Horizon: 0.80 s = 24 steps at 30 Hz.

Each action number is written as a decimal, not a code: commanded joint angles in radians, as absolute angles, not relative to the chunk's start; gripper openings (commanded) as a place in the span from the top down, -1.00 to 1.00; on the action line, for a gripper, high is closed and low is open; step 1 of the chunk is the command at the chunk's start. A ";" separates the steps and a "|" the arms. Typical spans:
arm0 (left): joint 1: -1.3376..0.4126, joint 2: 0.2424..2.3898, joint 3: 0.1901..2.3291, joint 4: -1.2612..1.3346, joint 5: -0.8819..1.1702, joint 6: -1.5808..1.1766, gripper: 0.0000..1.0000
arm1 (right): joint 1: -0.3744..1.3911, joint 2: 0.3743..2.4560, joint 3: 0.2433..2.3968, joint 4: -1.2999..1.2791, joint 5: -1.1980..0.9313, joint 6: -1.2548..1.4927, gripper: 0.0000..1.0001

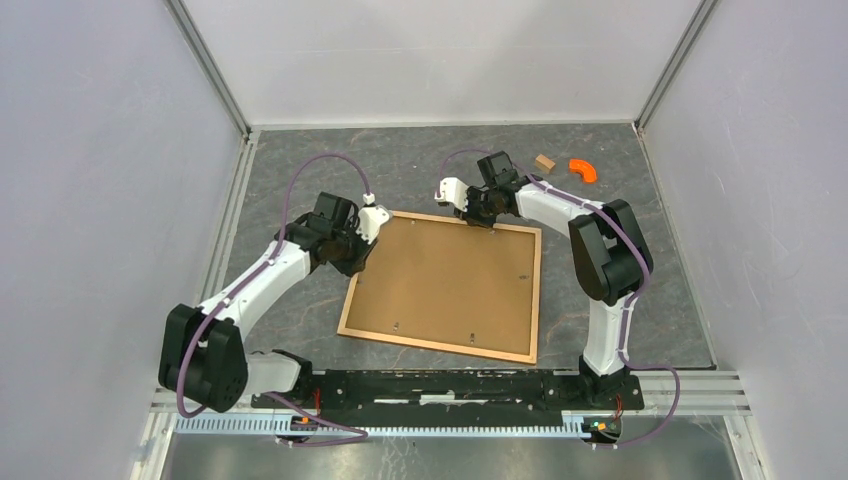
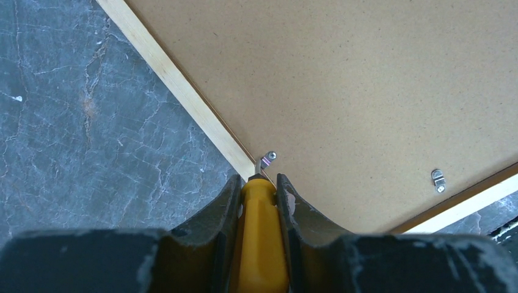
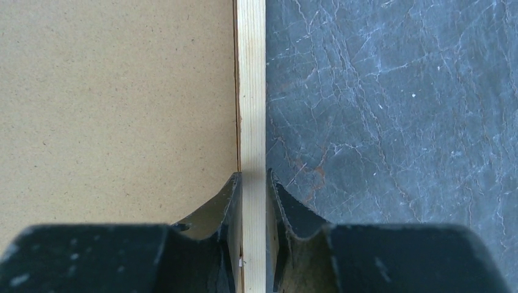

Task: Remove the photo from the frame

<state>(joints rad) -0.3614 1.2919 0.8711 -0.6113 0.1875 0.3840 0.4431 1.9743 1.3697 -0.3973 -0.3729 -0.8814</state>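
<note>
I'm seeing the frame (image 1: 435, 346) lying face down, backing board (image 1: 450, 275) up; I'm taking the photo to be underneath, unseen. My left pincer (image 2: 258, 178) is clamping a yellow tool (image 2: 261, 232), tip at a metal clip (image 2: 267, 160) just ahead, the rail (image 2: 183, 97) running off ahead-left. My right pincer (image 3: 251, 177) is straddling the far rail (image 3: 251, 91), which runs straight ahead; gripping or not, I cannot tell. Both wrists are pointing down.

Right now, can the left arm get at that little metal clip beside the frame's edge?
Probably yes: the left gripper holds a yellow tool whose tip seems to sit right at the metal clip on the backing board, with nothing between them.
</note>
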 commanded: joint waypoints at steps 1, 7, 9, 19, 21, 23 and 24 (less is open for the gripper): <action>-0.375 1.262 0.855 -0.557 0.136 0.434 0.96 | 0.440 1.977 1.354 -0.305 -0.371 -0.867 0.52; -0.397 1.269 0.841 -0.523 0.111 0.432 0.96 | 0.439 1.982 1.357 -0.301 -0.370 -0.859 0.55; -0.403 1.284 0.844 -0.519 0.110 0.428 0.95 | 0.439 1.982 1.355 -0.301 -0.371 -0.857 0.55; -0.421 1.292 0.826 -0.512 0.048 0.454 0.96 | 0.437 1.980 1.343 -0.287 -0.348 -0.846 0.62; -0.423 1.283 0.821 -0.525 0.039 0.460 0.96 | 0.435 1.983 1.342 -0.285 -0.344 -0.843 0.64; -0.429 1.283 0.818 -0.549 0.039 0.468 0.96 | 0.434 1.984 1.343 -0.279 -0.340 -0.839 0.67; -0.431 1.282 0.815 -0.561 0.041 0.474 0.96 | 0.433 1.985 1.344 -0.278 -0.339 -0.836 0.69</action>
